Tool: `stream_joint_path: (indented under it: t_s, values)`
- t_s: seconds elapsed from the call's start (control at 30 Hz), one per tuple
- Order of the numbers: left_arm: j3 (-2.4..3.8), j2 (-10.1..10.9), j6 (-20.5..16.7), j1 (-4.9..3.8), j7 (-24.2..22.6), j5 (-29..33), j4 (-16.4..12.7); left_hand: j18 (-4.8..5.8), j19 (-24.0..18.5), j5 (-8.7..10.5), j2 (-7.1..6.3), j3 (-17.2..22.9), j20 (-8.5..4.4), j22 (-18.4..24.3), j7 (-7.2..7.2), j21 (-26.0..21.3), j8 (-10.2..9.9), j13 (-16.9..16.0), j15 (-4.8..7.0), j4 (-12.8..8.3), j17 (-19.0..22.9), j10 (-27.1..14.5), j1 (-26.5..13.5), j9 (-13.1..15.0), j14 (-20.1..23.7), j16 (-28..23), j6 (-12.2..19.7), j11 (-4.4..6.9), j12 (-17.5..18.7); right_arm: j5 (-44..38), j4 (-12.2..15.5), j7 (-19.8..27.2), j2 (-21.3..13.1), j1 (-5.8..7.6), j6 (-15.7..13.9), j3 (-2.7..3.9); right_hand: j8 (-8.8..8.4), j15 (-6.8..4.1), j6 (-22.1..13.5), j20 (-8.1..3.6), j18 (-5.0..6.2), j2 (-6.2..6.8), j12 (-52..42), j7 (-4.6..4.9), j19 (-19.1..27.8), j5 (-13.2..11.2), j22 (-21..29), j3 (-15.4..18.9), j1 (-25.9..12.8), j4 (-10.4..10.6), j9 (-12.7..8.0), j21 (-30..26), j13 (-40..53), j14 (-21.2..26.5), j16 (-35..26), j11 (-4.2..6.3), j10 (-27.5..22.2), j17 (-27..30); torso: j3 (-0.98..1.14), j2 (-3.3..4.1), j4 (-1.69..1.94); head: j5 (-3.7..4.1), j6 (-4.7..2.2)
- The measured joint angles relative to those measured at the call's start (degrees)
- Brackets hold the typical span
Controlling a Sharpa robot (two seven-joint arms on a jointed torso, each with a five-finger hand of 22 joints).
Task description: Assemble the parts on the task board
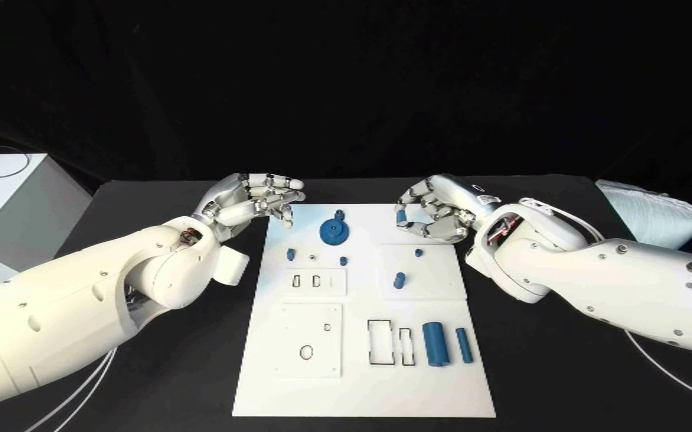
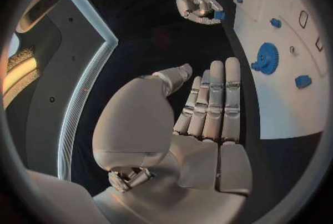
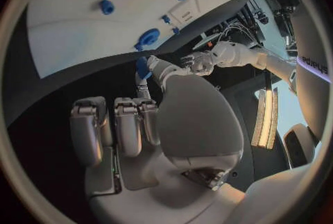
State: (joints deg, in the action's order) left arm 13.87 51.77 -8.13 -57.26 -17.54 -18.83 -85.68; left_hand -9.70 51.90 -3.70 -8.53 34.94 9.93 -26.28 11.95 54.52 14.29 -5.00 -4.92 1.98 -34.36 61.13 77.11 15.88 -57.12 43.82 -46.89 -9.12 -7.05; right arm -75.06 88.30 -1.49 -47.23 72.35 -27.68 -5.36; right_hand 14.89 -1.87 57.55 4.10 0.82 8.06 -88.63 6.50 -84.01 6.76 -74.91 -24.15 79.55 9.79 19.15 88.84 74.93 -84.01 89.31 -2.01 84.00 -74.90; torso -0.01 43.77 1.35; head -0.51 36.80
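The white task board [image 1: 368,362] lies in the middle of the black table. A blue gear [image 1: 336,229] sits near its far edge, with small blue pieces [image 1: 398,278] around it and a blue cylinder [image 1: 434,343] and a blue bar [image 1: 463,343] near the front right. My left hand [image 1: 257,200] hovers off the board's far left corner; its fingers [image 2: 215,101] are stretched out and hold nothing. My right hand [image 1: 436,207] hangs over the far right part of the board, fingers curled, and pinches a small blue part [image 3: 143,68] at the thumb tip. That small blue part [image 2: 219,15] also appears in the left wrist view.
A white box [image 1: 22,202] stands at the table's left edge and a pale object [image 1: 649,212] at the right edge. The board [image 1: 310,342] has several recesses and slots in its near half. Thin cables [image 1: 87,377] run beneath my left arm.
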Motion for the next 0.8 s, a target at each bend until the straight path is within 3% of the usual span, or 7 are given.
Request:
stream_joint_path:
  t_s: [0.23,0.43,0.67,0.8]
  values:
    - [0.0,-2.1,0.1,0.5,0.4,0.0,2.8,0.0,0.0,0.0,0.0,0.0,0.0,0.0,0.0,0.1,0.0,-0.2,0.0,0.0,0.0,0.0,0.0,0.1,0.0,0.1,0.0,0.0,-0.5,-0.9,0.3,-3.1,6.1,-0.92,-0.8,-0.24,0.0,0.0,-0.2,0.0,0.0,0.01,0.0,0.13,0.0,-0.1,0.0,-0.8,0.0,-0.5,0.0,0.0,0.0,0.0,0.0,0.0,0.0,0.0,0.0,-1.5,-0.05,-1.66,0.92]
    - [0.0,-3.2,0.1,0.74,1.3,0.5,4.4,0.0,0.0,0.0,0.1,0.0,0.0,0.1,0.2,0.5,0.7,-1.6,0.56,0.0,0.0,2.8,-0.1,0.7,-0.3,0.8,-0.8,0.93,-3.3,-1.6,-0.5,-6.8,10.9,-2.49,-1.1,-0.71,0.0,0.0,-0.7,0.0,0.0,0.01,0.0,0.03,0.0,0.4,0.0,-1.5,0.0,-0.9,0.0,-0.2,0.0,0.0,0.0,0.0,0.0,0.0,-0.15,-2.58,-0.04,-2.49,1.92]
    - [-0.01,-3.4,0.1,0.83,2.2,1.3,4.8,0.0,0.1,0.0,0.3,-0.6,-0.35,0.3,0.3,0.5,1.1,-2.5,0.97,-0.1,-0.2,3.1,-0.3,1.0,-0.7,1.7,-1.0,1.28,-5.0,-3.8,-1.5,-11.2,14.2,-5.01,-1.1,-1.18,0.0,0.01,-0.9,0.0,-0.01,0.01,0.0,0.04,0.0,0.7,0.0,-1.7,0.0,-1.1,0.0,-0.2,0.0,0.0,0.0,0.0,0.0,0.0,-0.47,-3.19,0.12,-3.15,2.99]
    - [-0.02,-3.4,0.1,0.86,2.7,1.6,4.8,0.01,0.4,0.0,0.3,-1.1,-0.86,0.4,0.22,0.8,1.7,-3.8,1.33,-0.2,-0.6,3.3,-0.3,1.3,-1.1,2.6,-1.3,1.45,-7.0,-5.0,-1.8,-13.0,15.4,-6.93,-1.1,-1.32,0.0,0.01,-1.0,0.01,0.0,0.02,0.0,0.12,0.0,0.7,0.0,-1.8,0.0,-1.2,0.0,-0.2,0.0,0.0,0.0,0.0,0.0,0.0,-0.51,-3.21,0.21,-3.48,3.39]
